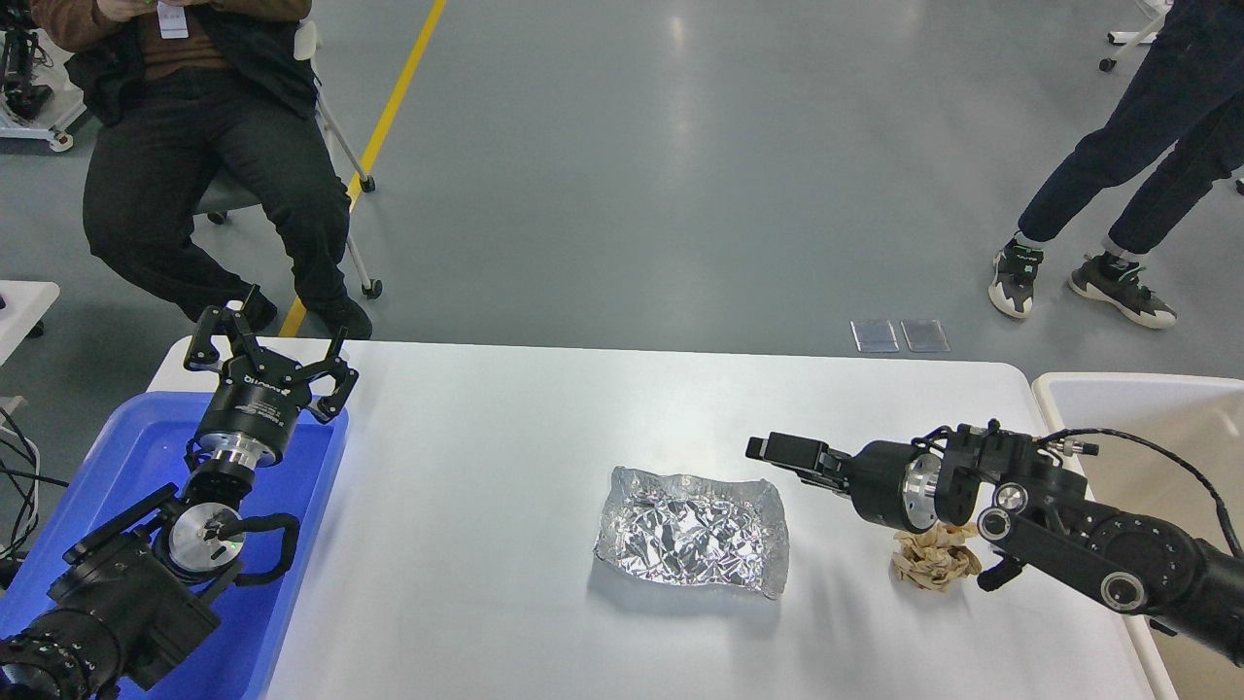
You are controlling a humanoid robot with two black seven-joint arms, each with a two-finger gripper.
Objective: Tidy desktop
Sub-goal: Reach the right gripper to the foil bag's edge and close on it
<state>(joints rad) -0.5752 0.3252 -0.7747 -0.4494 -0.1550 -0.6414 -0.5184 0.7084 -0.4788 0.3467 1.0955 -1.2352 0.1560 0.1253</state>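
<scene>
My feed shows the surface [466,544] as a broad white rectangle with rounded far corners, smooth and faintly glossy, lying flat and level. It fills the lower half of the head view, its far edge meeting grey floor and its near edge cut off.

Grey glossy floor [700,175] ahead of me, yellow line [394,107] running across it. Seated person [194,146] far left on a wheeled chair [335,146]; another's legs [1118,165] far right.
</scene>
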